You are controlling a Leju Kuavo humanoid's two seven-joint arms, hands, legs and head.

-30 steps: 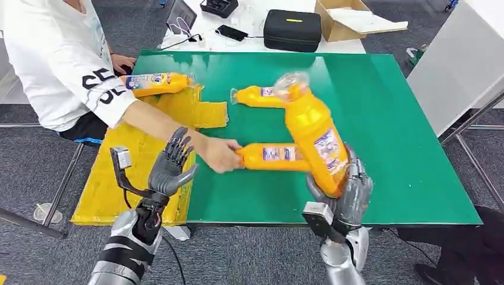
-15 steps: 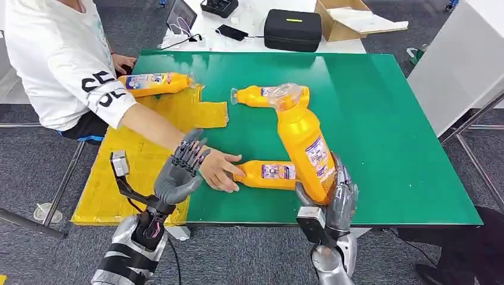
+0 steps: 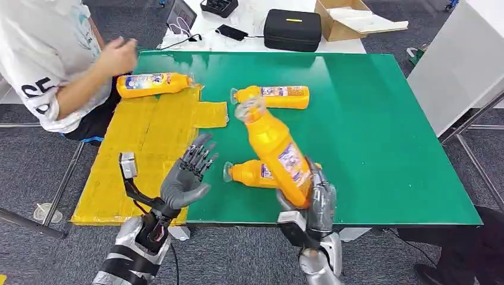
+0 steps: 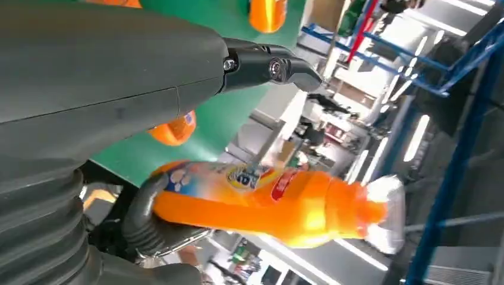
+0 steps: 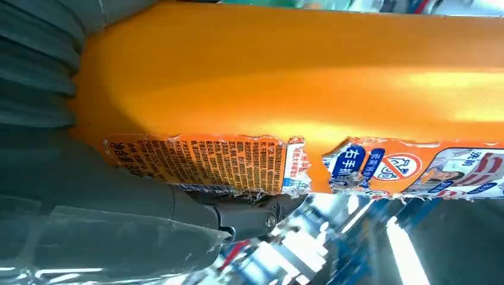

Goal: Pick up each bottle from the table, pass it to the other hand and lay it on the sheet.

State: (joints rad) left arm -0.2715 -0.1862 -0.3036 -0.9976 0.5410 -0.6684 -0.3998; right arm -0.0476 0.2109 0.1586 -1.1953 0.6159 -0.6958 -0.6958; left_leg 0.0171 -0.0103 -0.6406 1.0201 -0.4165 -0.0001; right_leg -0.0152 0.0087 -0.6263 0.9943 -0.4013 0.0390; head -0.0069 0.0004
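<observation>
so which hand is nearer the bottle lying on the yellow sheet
Left. The left hand hovers open over the sheet's near edge, well short of that bottle. The right hand is farther off, gripping another bottle.

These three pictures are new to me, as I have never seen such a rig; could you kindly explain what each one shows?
It is a humanoid robot with two silver arms. The wide picture is from its head, looking down at a green table. The other two come from cameras at its wrists, so they look turned.

The right robot hand grips an orange bottle, raised and tilted; the right wrist view shows its torn label close up. The left robot hand is open, holding nothing, and its wrist camera sees that same bottle.

Two more orange bottles lie on the table, a near one and a far one. A fourth lies on the yellow sheet. A person in white sits beside it.
</observation>
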